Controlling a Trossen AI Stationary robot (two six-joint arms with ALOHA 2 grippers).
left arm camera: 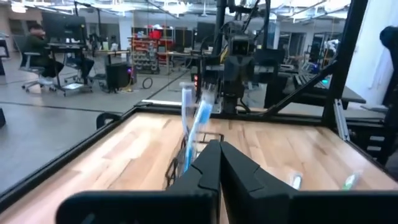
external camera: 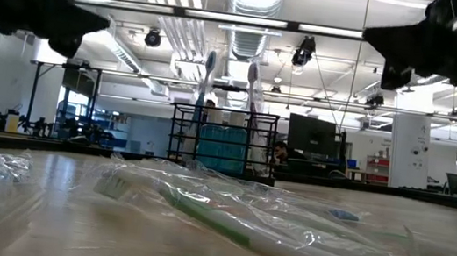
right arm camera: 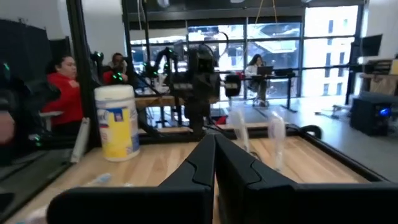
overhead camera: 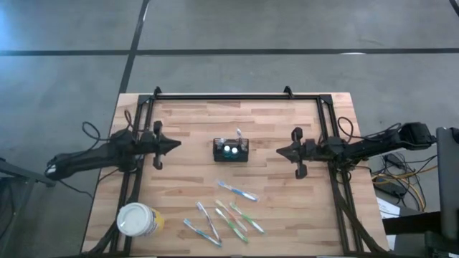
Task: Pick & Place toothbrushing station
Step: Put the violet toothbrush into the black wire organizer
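Your left gripper (overhead camera: 174, 144) hung clenched and empty near the table's (overhead camera: 186, 118) left edge, pointing inward. The wipes canister stood at the front left corner, well apart from the work. The caddy (overhead camera: 231, 150) sat upright at the table's middle, with two toothbrushes (external camera: 208, 77) standing in it and more wrapped ones (overhead camera: 229, 213) lying loose toward the front edge. You could expect the caddy to be light and stiff, its thin wire mesh slick and likely to tip if pinched low, so the top rim of a short side looked the best hold. Your right gripper (overhead camera: 280, 151) was likewise clenched on nothing near the right edge.
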